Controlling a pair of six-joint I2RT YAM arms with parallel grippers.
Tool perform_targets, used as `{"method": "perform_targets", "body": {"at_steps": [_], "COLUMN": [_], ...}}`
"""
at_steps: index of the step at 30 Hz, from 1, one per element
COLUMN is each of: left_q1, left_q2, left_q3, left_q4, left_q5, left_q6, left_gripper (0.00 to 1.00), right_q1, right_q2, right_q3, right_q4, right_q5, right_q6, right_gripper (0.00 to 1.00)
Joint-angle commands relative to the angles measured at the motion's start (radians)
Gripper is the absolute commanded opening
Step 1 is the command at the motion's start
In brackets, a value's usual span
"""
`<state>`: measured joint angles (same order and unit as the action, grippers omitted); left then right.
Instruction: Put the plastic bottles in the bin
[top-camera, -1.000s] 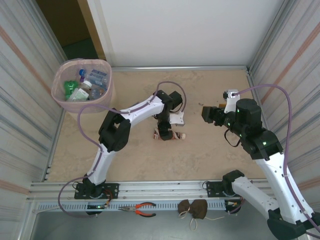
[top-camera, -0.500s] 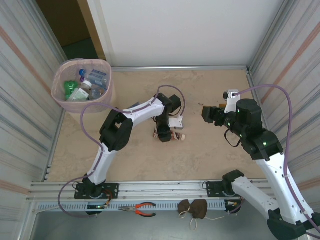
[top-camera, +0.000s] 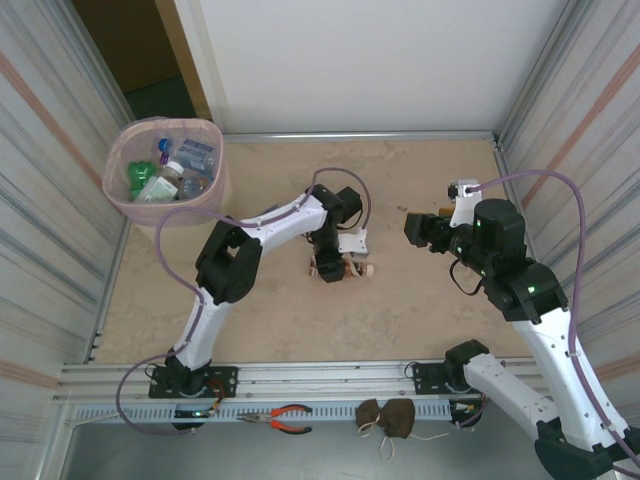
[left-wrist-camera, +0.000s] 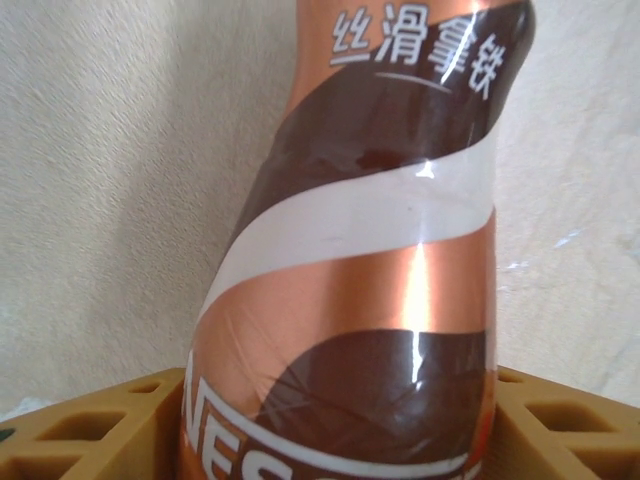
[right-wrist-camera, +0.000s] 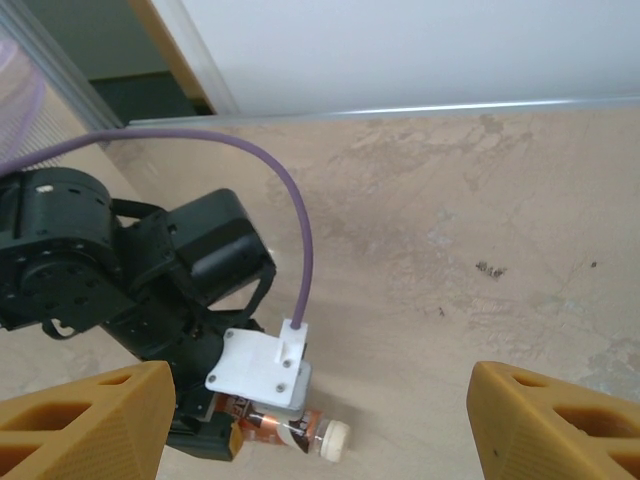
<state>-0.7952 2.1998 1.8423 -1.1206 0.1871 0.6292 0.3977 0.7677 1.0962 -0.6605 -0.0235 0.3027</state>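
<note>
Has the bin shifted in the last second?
No. The bin sits in the same far-left corner, its rim just as close to the left wall.

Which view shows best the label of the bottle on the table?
The left wrist view: the bottle is close, its copper-and-brown label sharp. The top view shows it small under the left gripper; the right wrist view shows its white cap.

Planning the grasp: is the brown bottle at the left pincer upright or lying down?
Lying down: the bottle shows its full side from above, its white cap pointing sideways.
</note>
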Motion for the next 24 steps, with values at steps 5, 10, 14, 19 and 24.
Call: {"method": "perform_targets", "body": {"at_steps": [5, 10, 14, 19, 24], "left_q1": [0.034, 0.078, 0.13, 0.211, 0.32], "left_q2": [-0.185, -0.28, -0.357, -0.446, -0.529], "left_q3": [0.03, 0.062, 0.103, 0.153, 0.195], "left_q4": [0.004, 0.016, 0.015, -0.001, -0.02], "left_q5": [0.089, 0.113, 0.122, 0.142, 0.158], "left_q6": [-0.041, -0.088, -0.136, -0.195, -0.253], "left_gripper": [0.64, 0.63, 0.62, 0.62, 0.61], "right_q1": [-0.008, -0.008, -0.009, -0.008, -0.011], "right_q2": [-0.005, 0.002, 0.008, 0.014, 0.022], "right_q3": [0.013, 0.017, 0.019, 0.019, 0.019], "right_q4": [0.007, 0.015, 0.019, 0.024, 0.032], "right_q5": [-0.011, -0.016, -0.018, -0.022, -0.029], "right_q6": [-0.017, -0.02, -0.025, -0.03, -0.033], "right_gripper": [0.76, 0.76, 0.76, 0.76, 0.76]}}
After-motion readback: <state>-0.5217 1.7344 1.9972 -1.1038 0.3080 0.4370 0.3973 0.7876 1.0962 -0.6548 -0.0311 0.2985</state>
